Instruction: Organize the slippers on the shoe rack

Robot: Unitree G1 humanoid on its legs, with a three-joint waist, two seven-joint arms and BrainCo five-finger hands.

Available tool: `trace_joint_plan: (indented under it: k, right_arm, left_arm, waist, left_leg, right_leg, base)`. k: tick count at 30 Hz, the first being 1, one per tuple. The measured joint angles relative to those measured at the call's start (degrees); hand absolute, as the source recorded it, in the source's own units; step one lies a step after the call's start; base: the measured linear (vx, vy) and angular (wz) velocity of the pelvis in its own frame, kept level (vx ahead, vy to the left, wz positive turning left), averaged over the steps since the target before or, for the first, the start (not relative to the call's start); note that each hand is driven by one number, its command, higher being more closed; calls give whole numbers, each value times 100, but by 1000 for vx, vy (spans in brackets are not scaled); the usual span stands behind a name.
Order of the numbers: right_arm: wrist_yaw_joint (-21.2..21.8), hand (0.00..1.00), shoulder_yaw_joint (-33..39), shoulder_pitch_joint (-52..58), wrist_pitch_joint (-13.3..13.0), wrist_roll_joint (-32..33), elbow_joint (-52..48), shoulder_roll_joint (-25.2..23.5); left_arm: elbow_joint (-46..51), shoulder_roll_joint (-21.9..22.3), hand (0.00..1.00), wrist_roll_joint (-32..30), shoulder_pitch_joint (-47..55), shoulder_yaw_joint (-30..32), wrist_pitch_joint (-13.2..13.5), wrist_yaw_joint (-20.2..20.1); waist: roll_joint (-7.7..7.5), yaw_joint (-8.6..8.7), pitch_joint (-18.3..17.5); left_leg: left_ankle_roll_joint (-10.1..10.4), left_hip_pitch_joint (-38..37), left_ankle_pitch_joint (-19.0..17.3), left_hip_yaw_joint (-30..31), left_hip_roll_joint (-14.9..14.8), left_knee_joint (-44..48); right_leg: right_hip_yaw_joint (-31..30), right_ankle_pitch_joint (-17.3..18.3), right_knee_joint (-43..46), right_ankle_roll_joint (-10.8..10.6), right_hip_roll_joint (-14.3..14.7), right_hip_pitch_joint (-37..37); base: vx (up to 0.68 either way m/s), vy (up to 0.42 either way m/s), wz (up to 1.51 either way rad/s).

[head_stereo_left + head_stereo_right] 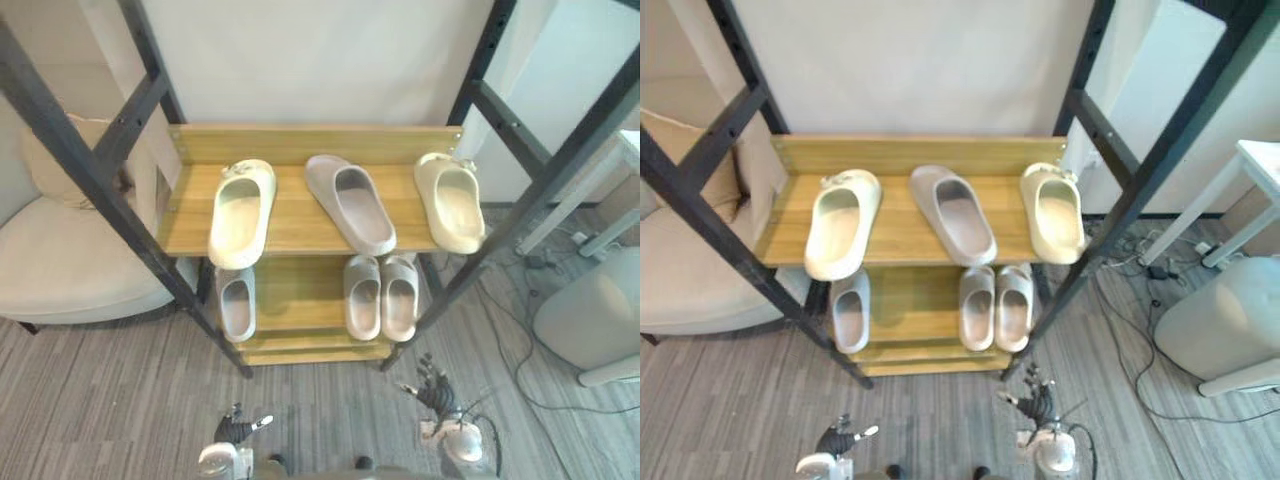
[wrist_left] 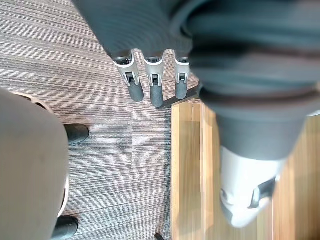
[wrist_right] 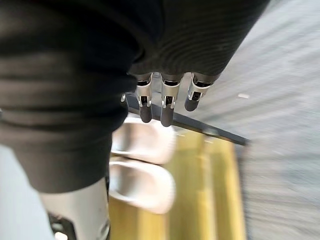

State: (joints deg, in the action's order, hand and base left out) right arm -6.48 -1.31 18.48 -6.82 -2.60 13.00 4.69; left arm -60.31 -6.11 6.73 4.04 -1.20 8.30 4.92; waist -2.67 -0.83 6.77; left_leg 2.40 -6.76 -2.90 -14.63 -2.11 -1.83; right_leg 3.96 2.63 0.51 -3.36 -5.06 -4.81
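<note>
The wooden shoe rack [image 1: 300, 225] stands ahead on black legs. On its top shelf lie a cream slipper [image 1: 241, 212] at the left, a grey slipper [image 1: 352, 203] in the middle and a second cream slipper [image 1: 451, 201] at the right. The lower shelf [image 1: 290, 290] carries one grey slipper [image 1: 237, 304] at the left and a grey pair [image 1: 381, 296] at the right, also seen as the pale pair [image 3: 142, 165]. My left hand [image 1: 240, 428] and right hand [image 1: 432, 387] hang low over the floor in front of the rack, both open and holding nothing.
A beige armchair [image 1: 60, 250] stands left of the rack. A white rounded appliance [image 1: 595, 315] and cables [image 1: 520, 330] lie on the grey carpet at the right. A white wall is behind the rack.
</note>
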Motion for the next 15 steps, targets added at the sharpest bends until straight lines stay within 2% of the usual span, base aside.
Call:
trace_joint_plan:
  k: [3,6,15]
  right_arm:
    - [-6,0,-2,387,-10,-312,-1016,-27]
    - [-5,0,-2,442,-119,-424,-1608,-28]
    - [-16,0,-77,232,-328,-874,-2626,-5]
  left_arm:
    - [-1,-8,0,-26,41,-80,2,11]
    - [0,-31,0,-140,44,-144,8,0]
    - [-3,-104,0,-336,-13,-488,30,-35]
  waist:
    - [29,64,-13]
    - [17,79,-34]
    - [17,84,-65]
  left_leg:
    - [-23,-99,99,-27,64,-226]
    - [-10,-125,100,-67,108,-306]
    - [-100,-70,134,-31,189,-308]
  right_leg:
    - [-69,-53,-61,-46,-26,24]
    - [-148,-90,-81,-85,-42,82]
    - [-142,-155,-121,-157,-103,84]
  base:
    - [-103,21,-8]
    - [-82,32,-19]
    - [16,21,1]
